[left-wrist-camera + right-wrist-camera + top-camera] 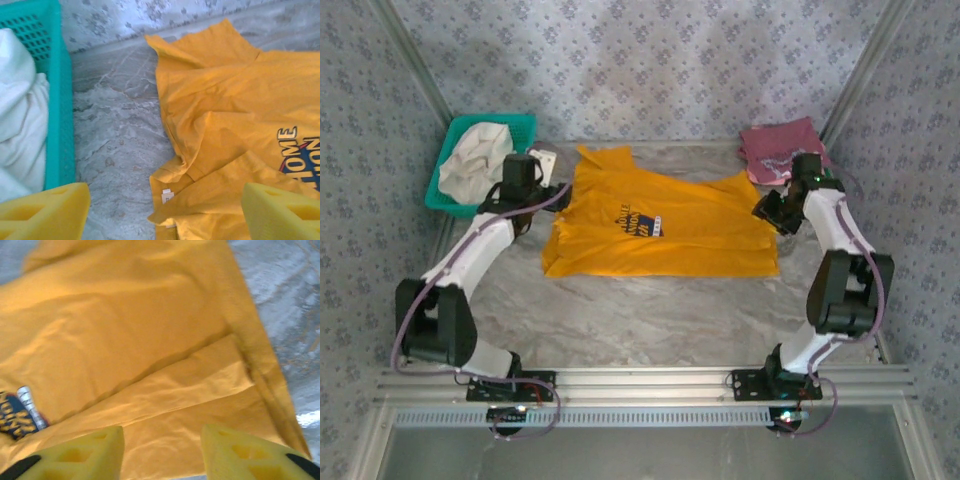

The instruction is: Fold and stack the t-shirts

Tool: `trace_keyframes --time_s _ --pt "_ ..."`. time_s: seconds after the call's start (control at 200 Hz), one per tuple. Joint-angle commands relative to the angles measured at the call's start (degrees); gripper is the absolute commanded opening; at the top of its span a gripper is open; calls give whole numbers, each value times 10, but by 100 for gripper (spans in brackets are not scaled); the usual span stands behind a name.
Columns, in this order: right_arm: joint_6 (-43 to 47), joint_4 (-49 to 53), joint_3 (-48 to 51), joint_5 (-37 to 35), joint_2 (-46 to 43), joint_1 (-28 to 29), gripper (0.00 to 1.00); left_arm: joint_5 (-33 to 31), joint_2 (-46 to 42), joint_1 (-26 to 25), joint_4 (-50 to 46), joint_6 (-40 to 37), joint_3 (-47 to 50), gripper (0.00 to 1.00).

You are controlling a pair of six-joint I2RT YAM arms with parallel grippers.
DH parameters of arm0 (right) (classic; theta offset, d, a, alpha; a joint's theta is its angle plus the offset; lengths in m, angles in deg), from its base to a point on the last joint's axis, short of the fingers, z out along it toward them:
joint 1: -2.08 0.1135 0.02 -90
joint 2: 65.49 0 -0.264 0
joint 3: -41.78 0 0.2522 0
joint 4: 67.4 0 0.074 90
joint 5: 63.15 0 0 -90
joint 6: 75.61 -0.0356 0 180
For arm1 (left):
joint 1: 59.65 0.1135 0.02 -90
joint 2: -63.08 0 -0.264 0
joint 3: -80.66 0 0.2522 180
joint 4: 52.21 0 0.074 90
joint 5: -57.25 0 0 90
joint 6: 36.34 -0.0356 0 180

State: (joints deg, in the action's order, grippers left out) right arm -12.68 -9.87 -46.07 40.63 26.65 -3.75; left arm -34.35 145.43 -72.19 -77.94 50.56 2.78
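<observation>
On the table: we see the yellow shirt lying flat in the middle, print up, collar toward the left and hem toward the right, with one sleeve reaching toward the far wall.
Left end: our left gripper hovers over the collar and shoulder, fingers spread wide and pinching nothing.
Right end: our right gripper hangs low above the hem, fingers apart and nothing between them. A flap of cloth lies doubled over just ahead of it.
Why both ends: we judge that one gripper at each end lets us lift a long edge evenly, so the cloth folds without bunching.
Far right corner: the maroon shirt sits folded, close beside the yellow one, likely the start of the stack.
Far left corner: the green basket holds a white cloth.
Step in hand: we reckon the yellow shirt is partly folded and needs another fold before stacking.
Risk: soft cotton may slip or crease if only one layer is caught.
</observation>
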Motion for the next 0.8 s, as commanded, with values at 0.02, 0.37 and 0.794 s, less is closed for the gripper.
trace_keyframes --time_s 0.02,0.37,0.794 --pt "-17 -32 92 46 -71 16 36 16 -59 -18 -61 102 50 66" --pt "-52 -119 189 43 -9 83 0 23 25 -136 -43 211 102 17" --pt "-71 -148 224 27 53 106 0 11 117 -112 -33 304 190 9"
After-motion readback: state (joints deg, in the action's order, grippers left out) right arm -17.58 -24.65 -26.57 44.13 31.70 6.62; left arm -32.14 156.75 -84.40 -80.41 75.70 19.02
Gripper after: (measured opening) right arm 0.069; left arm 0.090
